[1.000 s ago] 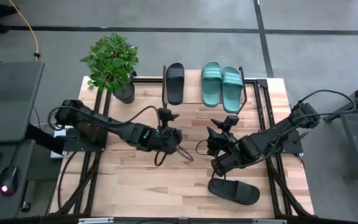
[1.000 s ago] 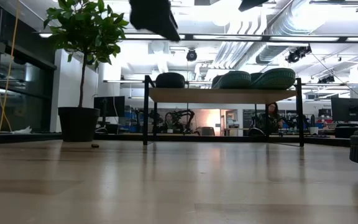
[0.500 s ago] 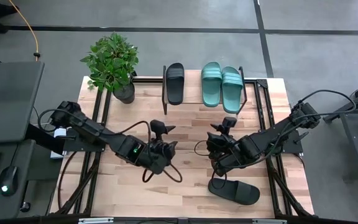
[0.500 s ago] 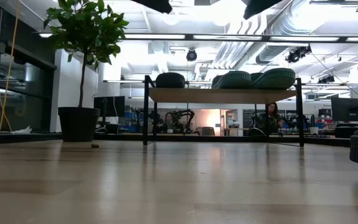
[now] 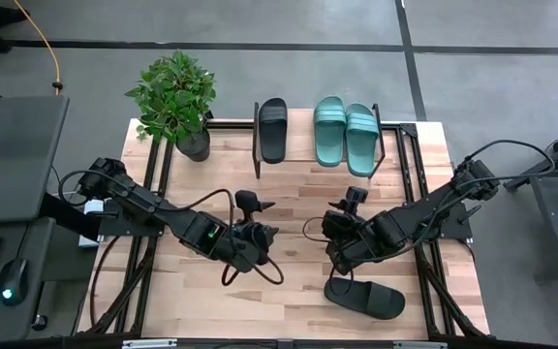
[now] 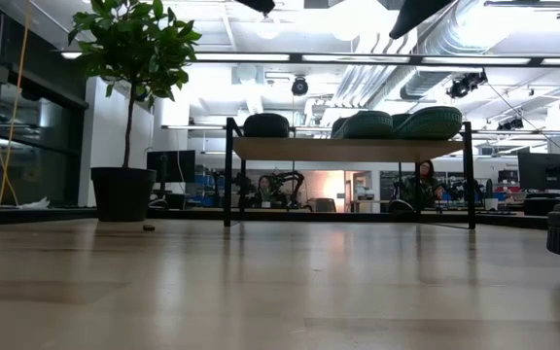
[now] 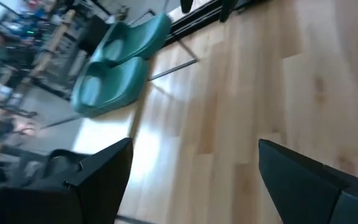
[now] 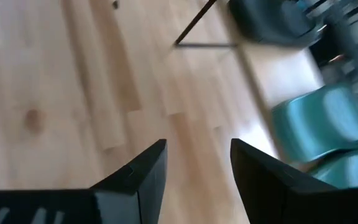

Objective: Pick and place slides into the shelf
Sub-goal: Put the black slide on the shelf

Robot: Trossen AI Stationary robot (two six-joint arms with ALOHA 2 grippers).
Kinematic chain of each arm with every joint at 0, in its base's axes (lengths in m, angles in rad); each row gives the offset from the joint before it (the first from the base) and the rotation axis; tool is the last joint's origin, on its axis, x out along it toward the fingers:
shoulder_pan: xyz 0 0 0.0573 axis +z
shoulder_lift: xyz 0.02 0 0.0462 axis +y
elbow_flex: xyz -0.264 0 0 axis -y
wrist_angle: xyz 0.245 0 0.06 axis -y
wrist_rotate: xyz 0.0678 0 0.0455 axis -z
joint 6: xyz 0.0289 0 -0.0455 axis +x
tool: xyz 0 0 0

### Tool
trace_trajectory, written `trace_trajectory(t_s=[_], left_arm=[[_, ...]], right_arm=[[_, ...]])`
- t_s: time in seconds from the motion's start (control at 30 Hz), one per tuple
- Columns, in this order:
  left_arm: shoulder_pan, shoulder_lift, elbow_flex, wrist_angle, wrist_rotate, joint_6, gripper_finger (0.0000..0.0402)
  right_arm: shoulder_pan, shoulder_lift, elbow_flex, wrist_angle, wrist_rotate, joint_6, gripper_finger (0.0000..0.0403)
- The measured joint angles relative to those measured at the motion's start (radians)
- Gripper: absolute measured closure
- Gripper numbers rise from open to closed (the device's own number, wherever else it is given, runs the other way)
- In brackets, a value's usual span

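**A:** Where do your slides sit right now?

**B:** Three are on the shelf (image 5: 387, 145) at the far edge of the table (image 5: 201, 291): one black slide (image 5: 273, 128) toward its left end and the two teal slides (image 5: 345, 128) side by side toward its right. The fourth, the other black slide (image 5: 366, 298), lies flat on the table near its front edge, right of centre.

**A:** And your grippers?

**B:** Your left gripper (image 5: 260, 233) hangs over the middle of the table with its fingers (image 7: 98, 180) spread wide and nothing between them. Your right gripper (image 5: 342, 254) hovers just behind the loose black slide, fingers (image 8: 145, 171) parted with a plain gap and only bare wood showing through; it grips nothing.

**A:** What is around you that could get in the way?

**B:** A potted plant (image 5: 174, 97) stands at the far left corner, just beside the shelf's left end. The two grippers are near each other over the centre, apart but not by much, and a cable loop (image 5: 250, 273) hangs by the left one. In the low view, the room behind the shelf is full of benches and equipment, and a person (image 6: 424, 183) sits there, well away.
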Motion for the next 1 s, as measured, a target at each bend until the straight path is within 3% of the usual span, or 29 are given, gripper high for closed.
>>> trace_trajectory(t_s=[0.27,0.5,0.7,1.0], left_arm=[[0.0,0.0,0.0,0.048,0.175,-0.036,0.0076],[-0.016,0.001,0.0,0.005,0.329,-0.129,0.0076],[-0.07,0.001,0.0,0.007,0.331,-0.146,0.0076],[-0.101,0.001,0.0,0.007,0.285,-0.146,0.0076]], right_arm=[[0.006,0.0,0.0,0.001,-0.217,0.206,0.0235],[0.083,0.0,-0.01,0.005,-0.229,0.386,0.0235],[0.151,0.0,-0.011,0.005,-0.259,0.578,0.0235],[0.163,0.004,-0.011,-0.002,-0.481,0.671,0.0235]])
